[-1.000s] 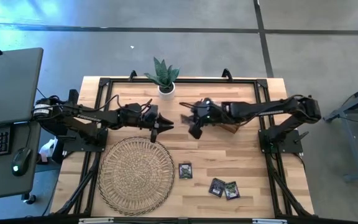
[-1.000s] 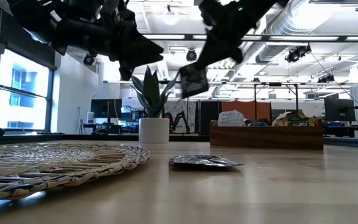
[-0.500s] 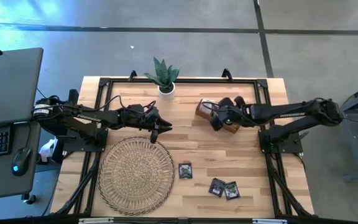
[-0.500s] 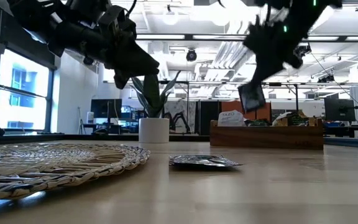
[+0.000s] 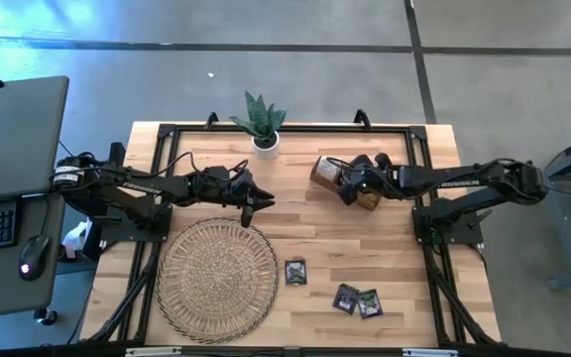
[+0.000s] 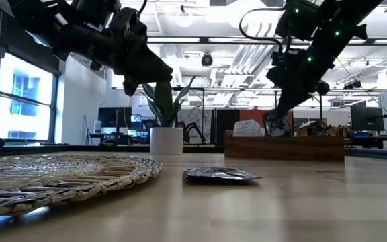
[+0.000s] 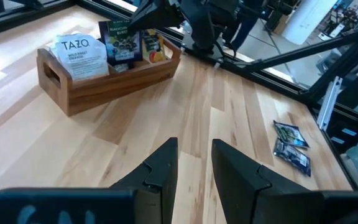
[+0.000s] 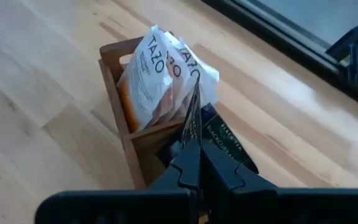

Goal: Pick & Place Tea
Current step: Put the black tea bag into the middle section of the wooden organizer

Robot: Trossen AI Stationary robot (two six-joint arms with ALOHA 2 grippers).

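My right gripper (image 5: 346,188) hangs over the brown wooden tray (image 5: 323,174) on the table's right far part, shut on a dark tea sachet (image 6: 276,124). White-and-orange sachets (image 8: 154,71) and a dark one (image 8: 221,148) stand upright in the tray. Three more dark sachets lie flat on the near table: one (image 5: 295,272) and a pair (image 5: 357,299). My left gripper (image 5: 253,203) hovers above the far rim of the round woven mat (image 5: 218,278), slightly open and holding nothing. My right gripper pinches the dark sachet by its upper edge (image 7: 135,25) between both fingers, slanting down from above. The sachet hangs upright below the fingers, edge-on in the right wrist view (image 8: 194,115). Its lower end dips behind the tray wall (image 6: 284,146), among the other sachets.
A small potted plant (image 5: 263,124) stands at the far edge, left of the tray. Black frame rails (image 5: 434,248) run along the table's sides. Bare wood lies between the mat and the tray. A desk with keyboard and mouse (image 5: 8,228) sits off the table's left.
My right gripper has carried the dark sachet from over the table's middle toward the right, to the tray, then lowered it between the sachets standing there; it has stayed shut. The sachet has gone from hanging clear in the air to dipping into the tray.
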